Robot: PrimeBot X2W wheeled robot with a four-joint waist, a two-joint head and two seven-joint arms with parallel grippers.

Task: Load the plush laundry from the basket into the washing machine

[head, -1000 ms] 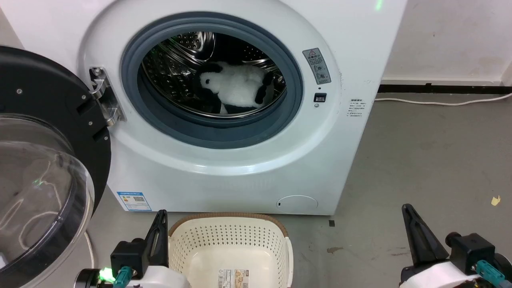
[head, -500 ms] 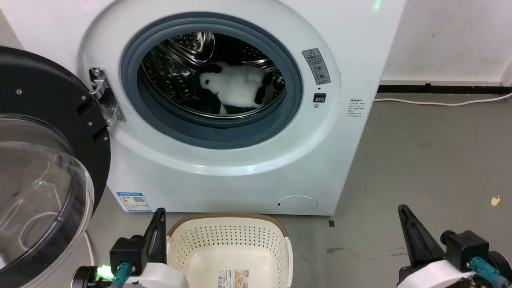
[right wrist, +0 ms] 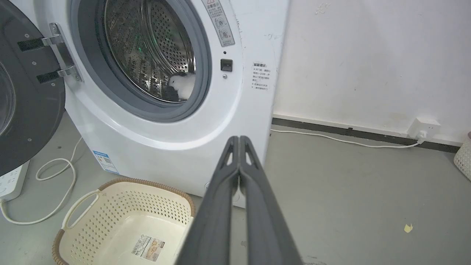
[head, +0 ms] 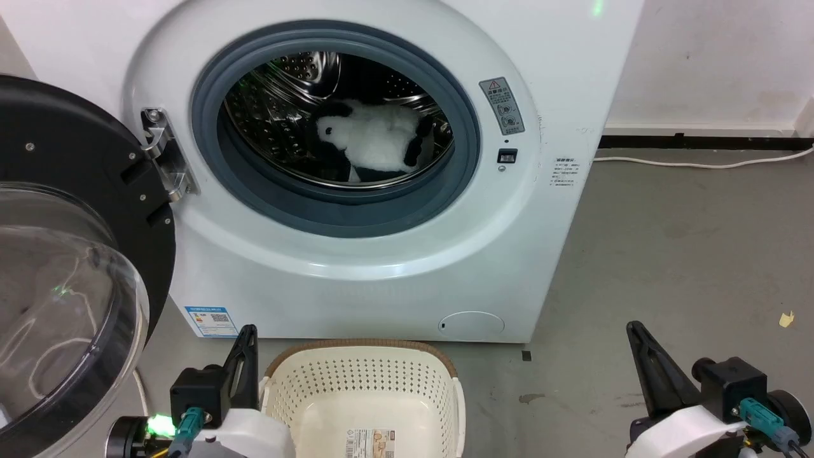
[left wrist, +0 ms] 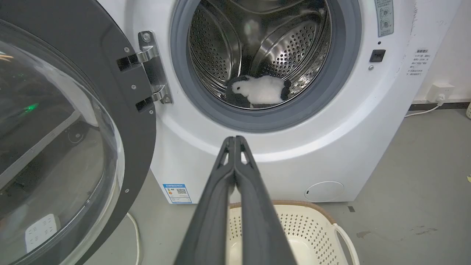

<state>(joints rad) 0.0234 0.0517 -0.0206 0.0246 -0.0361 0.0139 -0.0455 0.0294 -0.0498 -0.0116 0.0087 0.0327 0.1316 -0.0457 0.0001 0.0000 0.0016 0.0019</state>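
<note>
The plush laundry [head: 375, 143], white with black patches, lies inside the steel drum of the washing machine [head: 407, 267]; it also shows as the plush [left wrist: 263, 90] and plush [right wrist: 183, 85] in the wrist views. The cream basket [head: 362, 397] stands on the floor before the machine with only a sticker in its bottom, also seen as basket [right wrist: 125, 221]. My left gripper [head: 247, 332] is shut and holds nothing, just left of the basket; in its wrist view the left gripper [left wrist: 233, 139] has its fingers pressed together. My right gripper [head: 633, 327] is shut over bare floor, its tips at right gripper [right wrist: 239, 138].
The black-framed domed door [head: 70, 273] stands swung open at the left. White cables [right wrist: 55, 176] and a power strip [right wrist: 9, 180] lie on the floor left of the machine. A cable [head: 699, 164] runs along the wall to a socket [right wrist: 423, 129]. Grey floor [head: 687, 254] spreads to the right.
Both grippers have slid slightly leftward and higher in the head view. The plush and the basket have not moved.
</note>
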